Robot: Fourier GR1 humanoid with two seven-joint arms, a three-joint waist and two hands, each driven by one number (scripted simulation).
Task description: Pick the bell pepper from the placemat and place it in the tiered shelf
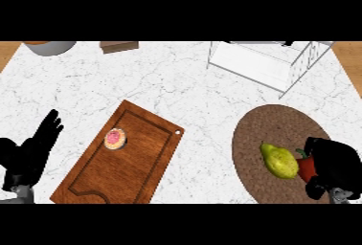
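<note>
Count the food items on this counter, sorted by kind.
Pear: 1
Bell pepper: 1
Pink-topped pastry: 1
Total: 3

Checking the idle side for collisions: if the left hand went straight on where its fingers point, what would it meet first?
Nothing soon: the left hand points up and slightly right over bare counter, left of the cutting board. At the far edge it might meet the brown block; depth is unclear.
</note>
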